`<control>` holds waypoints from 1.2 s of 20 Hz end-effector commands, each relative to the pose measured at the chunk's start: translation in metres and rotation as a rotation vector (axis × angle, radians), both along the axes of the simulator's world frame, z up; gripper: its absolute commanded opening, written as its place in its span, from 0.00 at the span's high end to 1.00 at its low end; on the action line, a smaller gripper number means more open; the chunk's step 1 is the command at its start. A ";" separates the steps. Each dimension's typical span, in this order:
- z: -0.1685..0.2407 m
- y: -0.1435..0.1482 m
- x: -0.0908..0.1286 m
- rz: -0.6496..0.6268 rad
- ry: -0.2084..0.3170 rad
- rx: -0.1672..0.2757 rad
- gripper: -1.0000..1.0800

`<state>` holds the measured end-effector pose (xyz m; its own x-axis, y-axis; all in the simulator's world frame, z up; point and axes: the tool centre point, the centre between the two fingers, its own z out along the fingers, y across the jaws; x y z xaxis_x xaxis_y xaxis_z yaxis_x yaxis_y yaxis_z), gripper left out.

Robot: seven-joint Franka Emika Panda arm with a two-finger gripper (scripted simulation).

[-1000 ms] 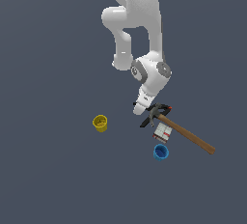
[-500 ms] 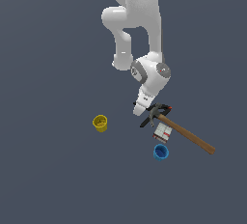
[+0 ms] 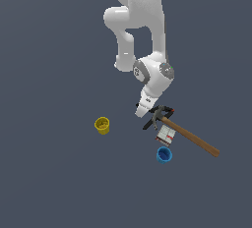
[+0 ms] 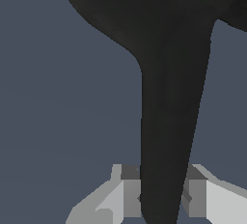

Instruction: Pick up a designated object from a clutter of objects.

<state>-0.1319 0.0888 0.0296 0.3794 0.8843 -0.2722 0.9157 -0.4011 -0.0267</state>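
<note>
gripper (image 4: 161, 199) clamping on clamp (image 4: 169, 97) handle | clamp lying by hammer (image 3: 189, 134) | lift left

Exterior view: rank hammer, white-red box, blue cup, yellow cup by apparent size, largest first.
1. hammer, clearly the longest.
2-4. white-red box, blue cup and yellow cup look about alike; no clear order among them at this resolution.

Matt black clamp (image 4: 169, 97) – smooth, plastic-looking; beside it, the hammer (image 3: 189, 134) has a brown wooden handle and dull grey head.
</note>
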 end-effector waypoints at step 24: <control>0.206 -0.054 0.098 0.000 -0.001 0.009 1.00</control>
<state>-0.0419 0.0391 0.2184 0.3791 0.8862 -0.2663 0.9155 -0.4011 -0.0317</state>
